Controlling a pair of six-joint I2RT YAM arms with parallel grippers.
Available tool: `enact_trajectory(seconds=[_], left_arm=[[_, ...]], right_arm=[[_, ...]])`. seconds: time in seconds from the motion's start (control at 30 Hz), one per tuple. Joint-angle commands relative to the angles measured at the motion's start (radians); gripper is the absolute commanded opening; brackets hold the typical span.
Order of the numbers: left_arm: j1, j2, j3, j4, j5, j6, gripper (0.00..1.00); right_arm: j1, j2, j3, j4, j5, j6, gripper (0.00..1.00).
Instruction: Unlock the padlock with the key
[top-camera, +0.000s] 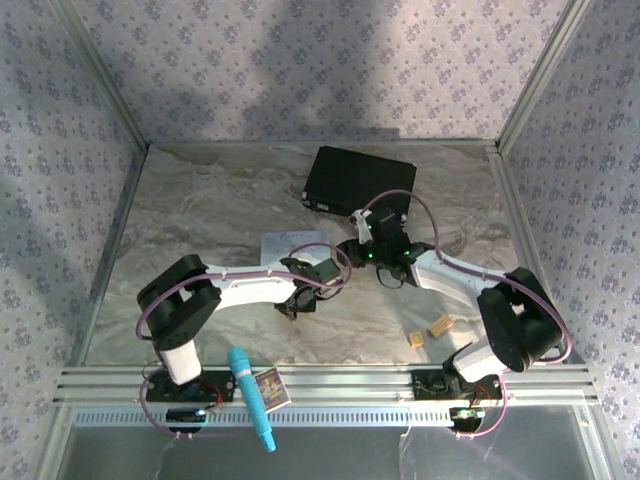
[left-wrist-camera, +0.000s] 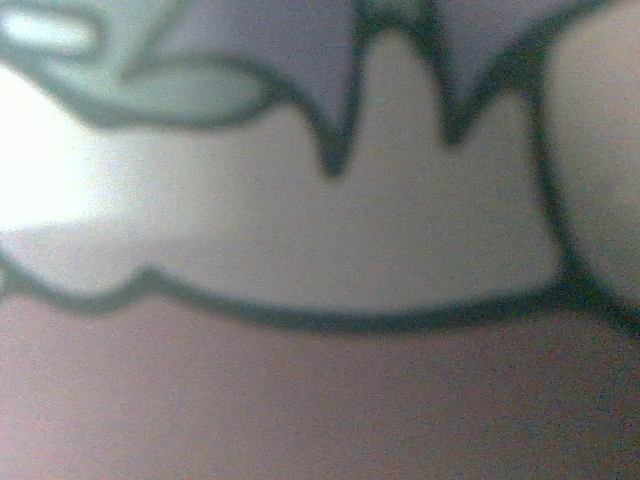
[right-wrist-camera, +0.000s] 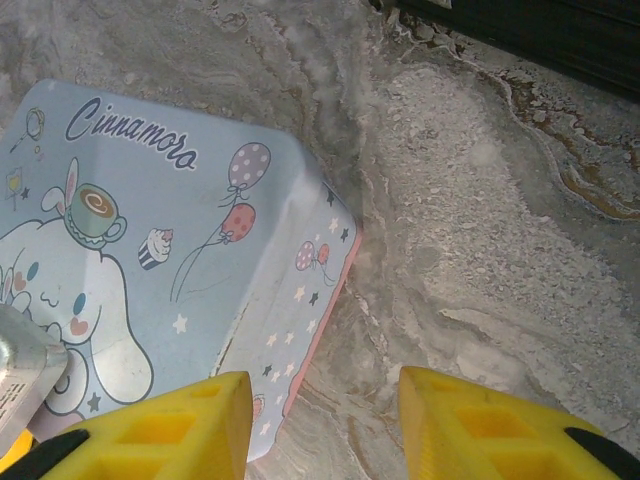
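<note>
The right pincer (right-wrist-camera: 320, 390), yellow fingers apart and empty, hung at the edge of the pastel-blue cartoon tin (right-wrist-camera: 150, 230), with bare marble tabletop (right-wrist-camera: 480, 250) alongside. Whether the left pincer (top-camera: 293, 306) stood apart couldn't be told through its blurred view. The padlock and key were too small to make out.

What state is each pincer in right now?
Left pincer: cannot be told, too dark and small from above.
Right pincer: open, holding nothing.
</note>
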Motion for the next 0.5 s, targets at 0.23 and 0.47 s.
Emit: enact_trajectory(seconds=[0.23,0.47], left_arm=[[-0.059,-0.033,-0.088,0.037,0.166,-0.024,0.4],[-0.065,-0.041,-0.075,0.012,0.166,-0.041,0.25]], right_arm=[[-0.008,0.004,-0.033,0.004,0.021,-0.003,0.43],[-0.01,0.0,-0.037,0.015,0.02,0.002,0.42]])
